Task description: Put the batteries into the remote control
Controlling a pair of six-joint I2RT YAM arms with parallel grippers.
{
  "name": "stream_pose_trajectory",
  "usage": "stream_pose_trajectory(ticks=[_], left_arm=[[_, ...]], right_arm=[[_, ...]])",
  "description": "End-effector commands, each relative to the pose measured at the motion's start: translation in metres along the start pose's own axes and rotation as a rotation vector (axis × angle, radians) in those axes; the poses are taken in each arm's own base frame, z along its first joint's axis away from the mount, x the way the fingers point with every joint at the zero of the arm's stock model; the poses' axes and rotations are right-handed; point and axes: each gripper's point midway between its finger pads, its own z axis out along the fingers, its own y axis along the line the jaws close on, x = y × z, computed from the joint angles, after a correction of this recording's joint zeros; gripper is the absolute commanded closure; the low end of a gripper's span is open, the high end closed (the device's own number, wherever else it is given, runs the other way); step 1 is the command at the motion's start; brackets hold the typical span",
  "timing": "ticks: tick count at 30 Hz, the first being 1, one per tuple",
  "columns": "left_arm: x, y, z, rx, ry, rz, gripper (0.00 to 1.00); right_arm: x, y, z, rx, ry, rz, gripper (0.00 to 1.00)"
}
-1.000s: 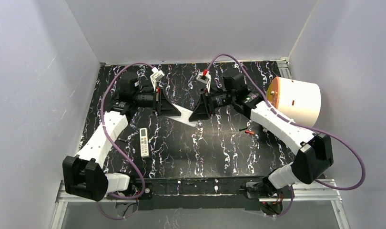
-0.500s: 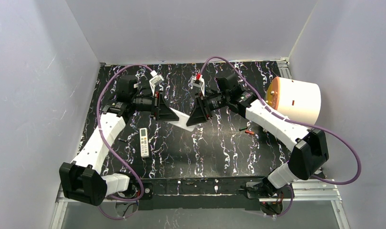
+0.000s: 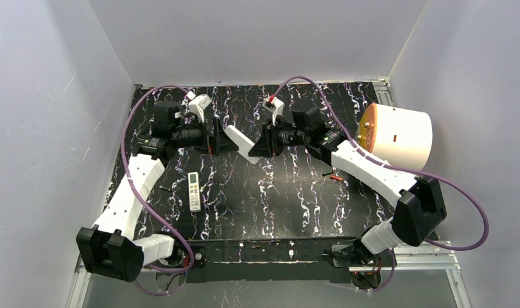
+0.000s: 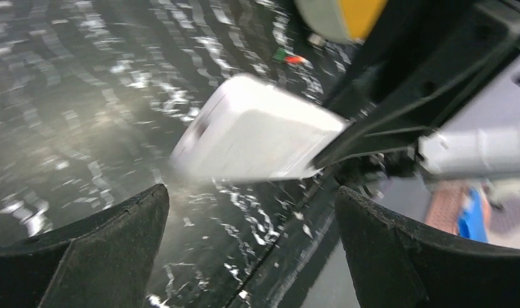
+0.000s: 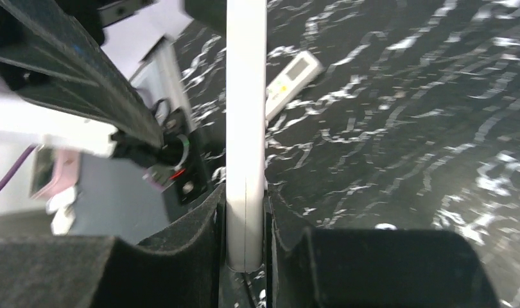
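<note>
A white remote control (image 3: 240, 142) hangs above the dark marbled table, gripped at one end by my right gripper (image 3: 257, 147). In the right wrist view the remote (image 5: 246, 115) is seen edge-on, with my right gripper (image 5: 246, 215) shut on both its faces. My left gripper (image 3: 223, 140) stands open just left of the remote's free end. Nothing lies between its fingers in the left wrist view, where the gripper (image 4: 251, 202) sits about level with the remote (image 4: 257, 128). The batteries (image 3: 332, 174), tiny dark and red pieces, lie on the table right of centre and are blurred in the left wrist view (image 4: 289, 58).
A second, smaller remote (image 3: 194, 191) with a screen and buttons lies flat on the table at the left, also seen in the right wrist view (image 5: 293, 74). A white cylinder with an orange end (image 3: 398, 136) lies at the right edge. Pale walls enclose the table.
My left gripper has opened and let go of the white remote, pulling back a little to the left. The right gripper keeps its hold on it.
</note>
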Motion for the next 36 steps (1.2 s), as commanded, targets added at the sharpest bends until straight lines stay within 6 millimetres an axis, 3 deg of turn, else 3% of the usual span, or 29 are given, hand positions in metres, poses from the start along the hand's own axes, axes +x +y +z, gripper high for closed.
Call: stream_pose_trajectory(ticks=[1, 3, 5, 10, 14, 23, 31, 36], left_arm=[[-0.018, 0.056, -0.034, -0.406, -0.138, -0.09, 0.01], [-0.016, 0.078, -0.05, -0.563, -0.172, -0.12, 0.02], [-0.008, 0.088, -0.06, -0.636, -0.184, -0.142, 0.02], [0.013, 0.099, -0.072, -0.731, -0.199, -0.212, 0.02], [0.027, 0.108, -0.08, -0.796, -0.198, -0.251, 0.02], [0.049, 0.117, -0.081, -0.832, -0.141, -0.267, 0.02], [0.061, 0.13, -0.081, -0.891, -0.108, -0.32, 0.02], [0.066, 0.135, -0.078, -0.906, -0.088, -0.349, 0.02]], right_arm=[[-0.023, -0.045, -0.014, 0.304, -0.113, -0.011, 0.99], [-0.02, -0.07, -0.017, 0.426, -0.123, 0.01, 0.99], [-0.012, -0.098, -0.019, 0.548, -0.114, 0.036, 0.99], [0.006, -0.166, -0.021, 0.876, -0.084, 0.025, 0.99], [0.012, -0.2, -0.013, 1.059, -0.047, -0.034, 0.99], [0.029, -0.247, -0.017, 1.359, 0.078, -0.148, 0.99], [0.061, -0.265, -0.023, 1.472, 0.207, -0.206, 0.99], [0.069, -0.268, -0.021, 1.488, 0.244, -0.229, 0.99]])
